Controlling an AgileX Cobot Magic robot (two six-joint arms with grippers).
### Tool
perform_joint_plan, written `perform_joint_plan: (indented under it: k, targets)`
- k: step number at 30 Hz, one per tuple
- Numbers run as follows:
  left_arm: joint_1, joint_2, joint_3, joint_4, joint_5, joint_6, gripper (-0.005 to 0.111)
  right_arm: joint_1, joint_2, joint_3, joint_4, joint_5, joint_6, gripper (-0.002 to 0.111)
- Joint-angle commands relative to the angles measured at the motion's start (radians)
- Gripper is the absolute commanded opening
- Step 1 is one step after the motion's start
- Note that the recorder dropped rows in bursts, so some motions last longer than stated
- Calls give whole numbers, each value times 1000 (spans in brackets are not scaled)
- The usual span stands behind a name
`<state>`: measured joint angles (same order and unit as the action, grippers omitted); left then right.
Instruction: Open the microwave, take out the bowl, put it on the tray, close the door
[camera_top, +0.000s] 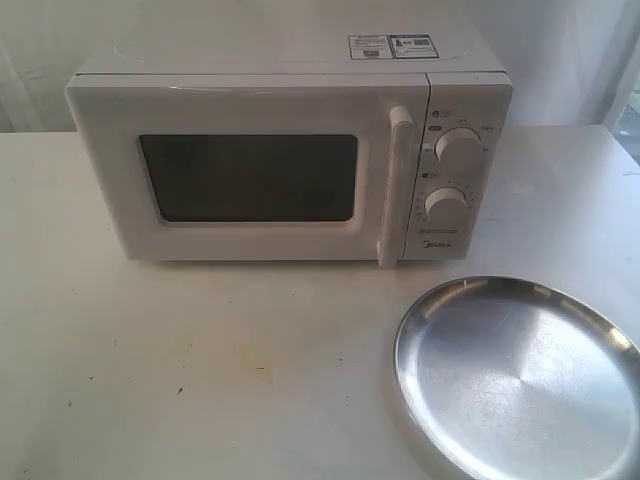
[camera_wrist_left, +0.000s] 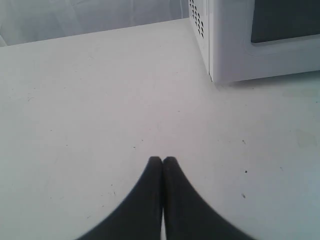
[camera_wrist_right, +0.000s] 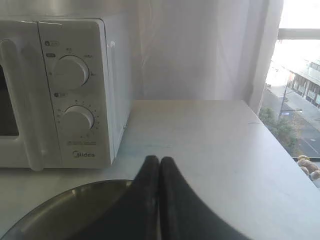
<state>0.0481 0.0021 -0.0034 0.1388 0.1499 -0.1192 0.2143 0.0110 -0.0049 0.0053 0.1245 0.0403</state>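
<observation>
White microwave (camera_top: 250, 70): stands at 12 o'clock on the table (camera_top: 150, 360), front toward the exterior camera; stickers (camera_top: 392, 46) lie on its top toward 1 o'clock.
Door (camera_top: 105, 170): shut, flush with the front; a dark window (camera_top: 250, 180) fills its middle.
Handle (camera_top: 395, 185): white vertical bar at the door's 3 o'clock edge.
Panel (camera_top: 490, 200): at 3 o'clock of the handle.
Upper knob (camera_top: 459, 148): round, white, on the panel.
Lower knob (camera_top: 446, 205): same form, at 6 o'clock of the one above.
Bowl: cannot be made out (the window is too dark to show the cavity).
Tray: (camera_top: 520, 375) shiny steel, flat on the table at 5 o'clock of the microwave and apart from it; the frame cuts its rim from 3 to 6 o'clock.
Left gripper (camera_wrist_left: 162, 160): jaws closed, black fingers (camera_wrist_left: 147, 195) pressed together with nothing between them; it hangs over bare table near the microwave's corner, where the side vents (camera_wrist_left: 196, 17) show.
Right gripper (camera_wrist_right: 158, 160): jaws closed tip to tip, holding nothing; its wrist view shows it over the tray's rim, pointing at the table beside the panel end of the microwave.
Table: white, with small specks and a yellowish stain (camera_top: 262, 370) at 6 o'clock of the microwave.
</observation>
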Motion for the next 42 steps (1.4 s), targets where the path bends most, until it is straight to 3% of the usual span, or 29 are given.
perform_joint_plan:
  k: [1,20,29,42]
  targets:
    - [-1,-2,3,-4,-1,-6,0,-6,-1,5,2,-4,-2,0]
    - [-1,-2,3,-4,-1,-6,0,-6,-1,5,2,-87,10,0]
    - [-1,-2,3,-4,-1,-6,0,-6,-1,5,2,-450,56,0]
    - [-1,-2,3,-4,-1,-6,0,-6,-1,5,2,-579,585,0]
